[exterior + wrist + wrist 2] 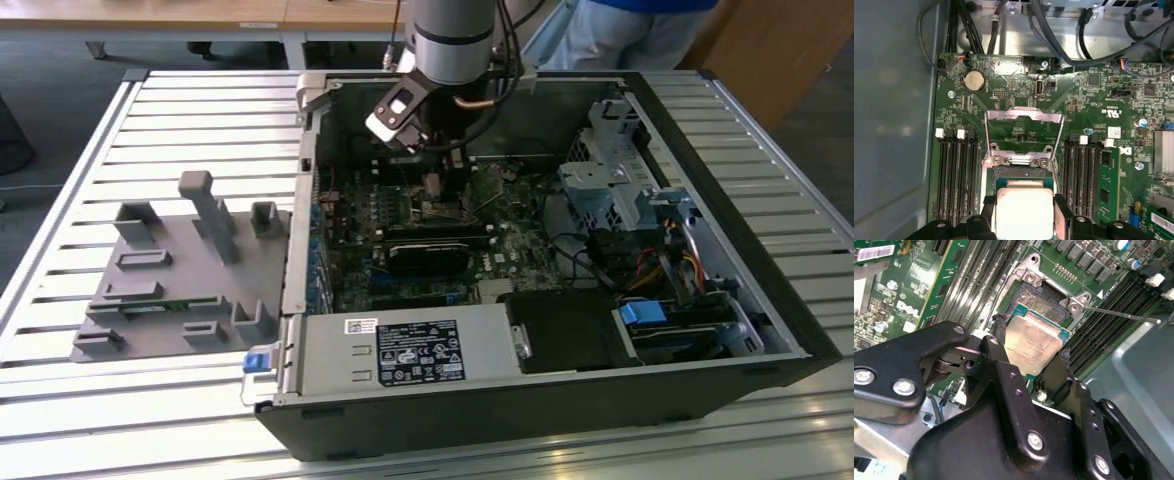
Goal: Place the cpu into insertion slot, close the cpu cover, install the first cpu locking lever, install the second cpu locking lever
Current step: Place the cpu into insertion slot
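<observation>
**Chip in the claw, poised at the open socket**

The claw (1024,204) is pinched narrow on the cpu (1035,339). One black finger (1061,216) presses each of two opposite edges, and the pale metal face is turned up toward both wrist cameras.

The insertion slot (1046,296) lies right beneath and just beyond the chip's leading edge, its dark bed partly covered by the chip. I cannot tell whether the chip already touches the bed.

On the far side of the slot from the claw, the cpu cover (1024,116) stands swung up on its hinge, leaving the slot open. A thin locking lever (1124,315) juts out beside the slot, unlatched.

Memory slots (956,175) flank the slot on both sides, running parallel to the claw's line of approach. In the exterior view, the slot sits deep inside the open computer case (534,400) on the slatted table (80,120).
</observation>
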